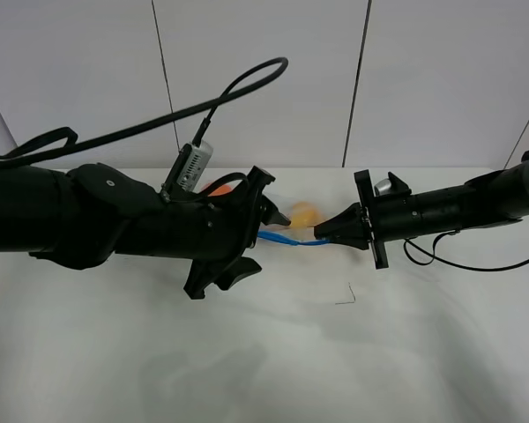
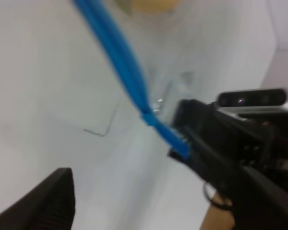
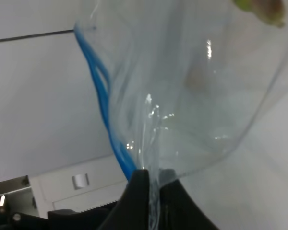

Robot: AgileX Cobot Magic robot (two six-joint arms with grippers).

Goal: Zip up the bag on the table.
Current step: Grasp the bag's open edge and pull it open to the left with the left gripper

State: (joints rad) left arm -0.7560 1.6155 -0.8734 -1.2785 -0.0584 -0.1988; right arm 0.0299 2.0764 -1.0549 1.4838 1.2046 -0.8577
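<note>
Crinkling, the clear plastic blue-zippered bag (image 3: 197,96) is being pinched by the closed right gripper (image 3: 151,179); the left gripper (image 1: 266,239) is gaping, empty.

No readable txt, labels, brands or nos. in any view; bag (image 3: 192,96) & table (image 1: 247,370) bear none.

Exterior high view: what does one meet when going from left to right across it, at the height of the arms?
left arm → left gripper → zipper strip → right gripper → right arm
</note>
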